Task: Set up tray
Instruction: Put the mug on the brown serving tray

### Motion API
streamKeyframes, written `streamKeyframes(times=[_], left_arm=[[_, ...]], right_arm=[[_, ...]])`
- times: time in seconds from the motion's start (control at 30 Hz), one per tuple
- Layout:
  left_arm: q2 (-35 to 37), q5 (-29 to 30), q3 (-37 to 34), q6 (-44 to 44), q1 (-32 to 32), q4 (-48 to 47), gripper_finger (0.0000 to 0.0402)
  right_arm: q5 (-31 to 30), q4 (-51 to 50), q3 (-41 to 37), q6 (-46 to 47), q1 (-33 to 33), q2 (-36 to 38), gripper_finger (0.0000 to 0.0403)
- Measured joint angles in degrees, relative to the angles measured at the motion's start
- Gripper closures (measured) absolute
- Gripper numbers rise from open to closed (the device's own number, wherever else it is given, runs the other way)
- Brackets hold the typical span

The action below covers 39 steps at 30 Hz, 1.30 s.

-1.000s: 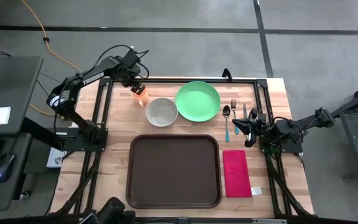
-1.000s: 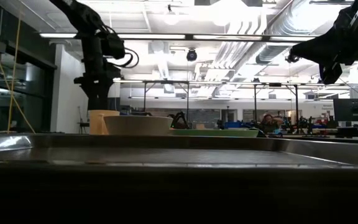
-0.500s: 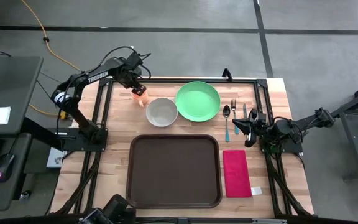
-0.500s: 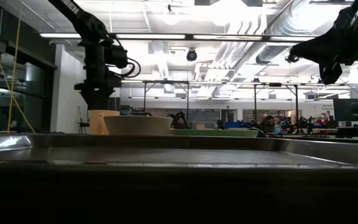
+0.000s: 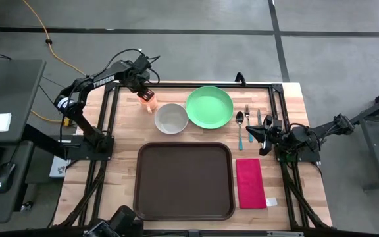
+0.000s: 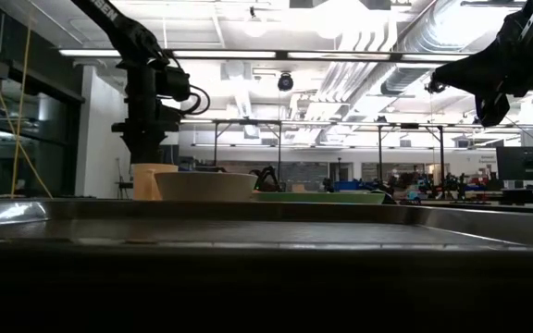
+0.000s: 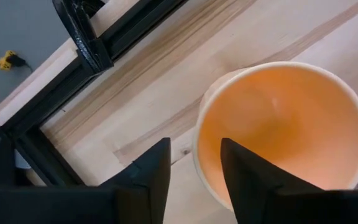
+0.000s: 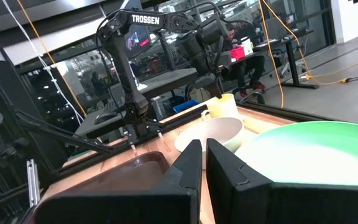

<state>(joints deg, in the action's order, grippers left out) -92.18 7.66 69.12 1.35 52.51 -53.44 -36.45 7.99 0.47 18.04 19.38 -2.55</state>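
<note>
The dark brown tray lies at the table's near middle. Beyond it stand an orange cup, a white bowl and a green plate. My left gripper points down over the cup and is open. One finger is inside the cup's mouth and the other outside, with the rim between them and a gap on both sides. My right gripper is shut and held level above the cutlery at the table's right side, holding nothing.
A blue-handled spoon, a fork and a knife lie right of the plate. A red napkin lies right of the tray. A black frame rail runs along the far left edge behind the cup.
My left gripper has come down a little over the orange cup, so its fingers now stand either side of the rim. The cup has not moved.
</note>
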Motion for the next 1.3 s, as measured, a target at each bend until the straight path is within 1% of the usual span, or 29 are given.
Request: streamKeyframes(times=[0.17, 0.57, 0.7, 1.3], left_arm=[[0.0, 0.3, 0.0, 0.8, 0.0, 0.0, 0.024], [0.0, 0.1, -0.3, 1.4, 0.0, 0.6, 0.0241], [0.0, -1.5, -1.7, 1.4, 0.0, 1.7, 0.0241], [0.0, -1.5, -2.2, 1.9, 0.0, 2.8, 0.0241]], right_arm=[[0.0, 0.0, 0.0, 0.0, 0.0, 0.0, 0.0402], [0.0, 0.0, 0.0, 0.1, 0.0, 0.0, 0.0402], [0.0, 0.0, 0.0, 0.1, 0.0, 0.0, 0.0402], [0.0, 0.1, 0.0, 1.4, 0.0, 0.0, 0.0402]])
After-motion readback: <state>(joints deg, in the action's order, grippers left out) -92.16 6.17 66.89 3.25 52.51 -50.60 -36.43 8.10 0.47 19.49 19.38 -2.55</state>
